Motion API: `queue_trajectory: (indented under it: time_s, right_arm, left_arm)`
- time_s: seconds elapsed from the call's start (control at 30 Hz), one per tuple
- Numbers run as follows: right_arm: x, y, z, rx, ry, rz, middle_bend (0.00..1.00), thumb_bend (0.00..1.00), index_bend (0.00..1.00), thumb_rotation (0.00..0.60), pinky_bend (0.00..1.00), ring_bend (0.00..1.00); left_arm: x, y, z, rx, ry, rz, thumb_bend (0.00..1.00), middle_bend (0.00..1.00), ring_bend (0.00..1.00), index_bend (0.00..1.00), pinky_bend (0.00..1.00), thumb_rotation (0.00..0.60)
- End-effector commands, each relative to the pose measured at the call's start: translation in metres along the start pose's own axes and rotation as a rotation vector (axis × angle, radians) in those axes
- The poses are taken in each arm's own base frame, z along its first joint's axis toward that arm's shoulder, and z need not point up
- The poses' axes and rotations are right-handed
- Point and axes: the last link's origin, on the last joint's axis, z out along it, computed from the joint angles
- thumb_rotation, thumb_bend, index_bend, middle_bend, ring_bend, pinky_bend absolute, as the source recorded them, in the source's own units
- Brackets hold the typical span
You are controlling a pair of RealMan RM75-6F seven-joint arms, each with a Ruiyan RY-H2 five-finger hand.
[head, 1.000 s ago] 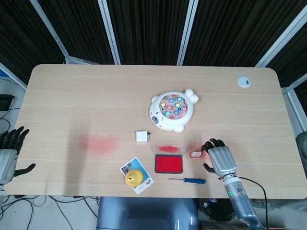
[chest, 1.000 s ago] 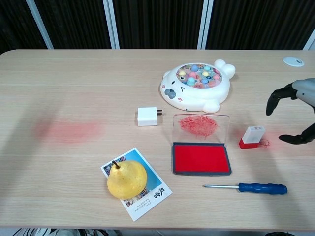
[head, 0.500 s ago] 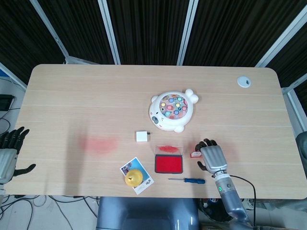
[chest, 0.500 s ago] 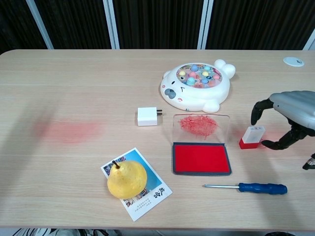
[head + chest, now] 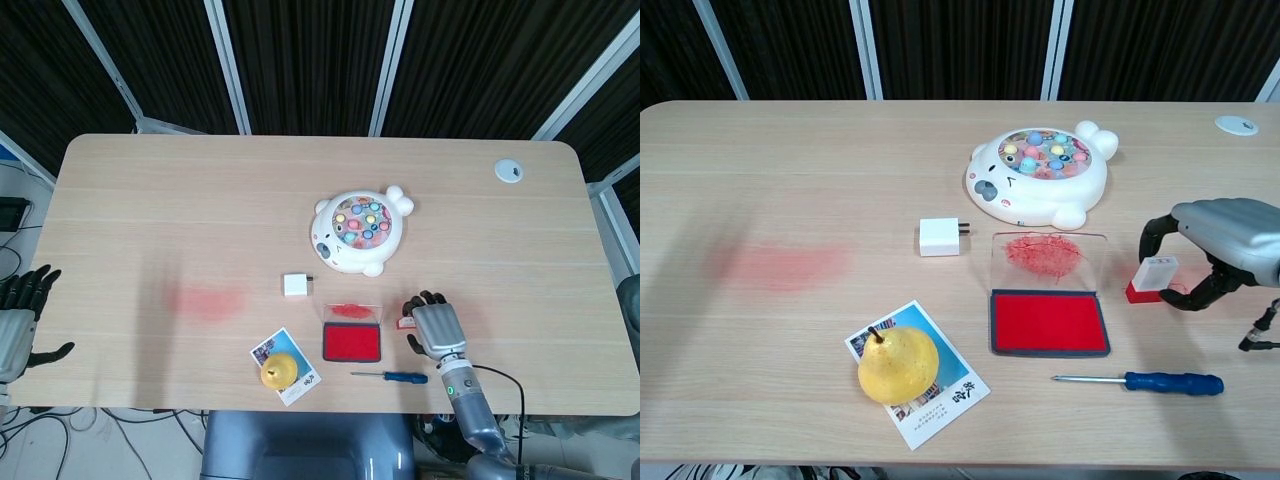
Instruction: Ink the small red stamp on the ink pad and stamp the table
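Right hand (image 5: 1225, 245) arched over small red-and-white stamp (image 5: 1153, 278), fingers (image 5: 1154, 234) curled around it, contact unclear. Stamp upright on light wooden surface (image 5: 790, 180), just right of open red ink pad (image 5: 1049, 322). Blue-handled screwdriver (image 5: 1142, 381) lies below the pad. Yellow pear (image 5: 898, 364) on photo card (image 5: 945, 400).

Bright, even overhead light floods the pale wooden table (image 5: 200, 190) in both views, leaving long, soft shadow bands across the table's left and right. Behind the table the dark slatted backdrop stays dim. Both pictures are sharp across the table, with no strong glare; the chest view bows the table's far edge slightly.
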Motion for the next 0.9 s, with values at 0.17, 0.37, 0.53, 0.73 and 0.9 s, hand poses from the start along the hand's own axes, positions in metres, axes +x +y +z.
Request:
queue_trajectory:
  time_s: [0.17, 0.37, 0.53, 0.73, 0.9]
  right_arm:
    - [-0.0042, -0.003, 0.0035, -0.004, -0.011, 0.012, 0.33, 0.43, 0.43, 0.6, 0.23, 0.2]
    - [-0.0073, -0.0043, 0.0051, -0.008, -0.016, 0.016, 0.34, 0.44, 0.47, 0.6, 0.23, 0.2]
    - [-0.0085, -0.0059, 0.0057, -0.008, -0.017, 0.02, 0.35, 0.44, 0.49, 0.6, 0.23, 0.2]
    - [-0.0097, -0.0069, 0.007, -0.009, -0.018, 0.014, 0.4, 0.47, 0.56, 0.6, 0.25, 0.23]
    - [-0.0112, -0.0067, 0.0075, -0.01, -0.02, 0.01, 0.46, 0.5, 0.62, 0.6, 0.27, 0.27]
  left_arm:
    - [0.0005, -0.0004, 0.0006, 0.004, -0.004, -0.005, 0.0, 0.0, 0.0, 0.0, 0.0, 0.6]
    - [0.0011, -0.0008, 0.0008, 0.006, -0.003, -0.009, 0.0, 0.0, 0.0, 0.0, 0.0, 0.6]
    - [0.0014, -0.0008, 0.0011, 0.006, -0.005, -0.011, 0.0, 0.0, 0.0, 0.0, 0.0, 0.6]
    - [0.0017, -0.0013, 0.0015, 0.008, -0.007, -0.014, 0.0, 0.0, 0.0, 0.0, 0.0, 0.6]
    - [0.0017, -0.0013, 0.0014, 0.009, -0.011, -0.015, 0.0, 0.0, 0.0, 0.0, 0.0, 0.6]
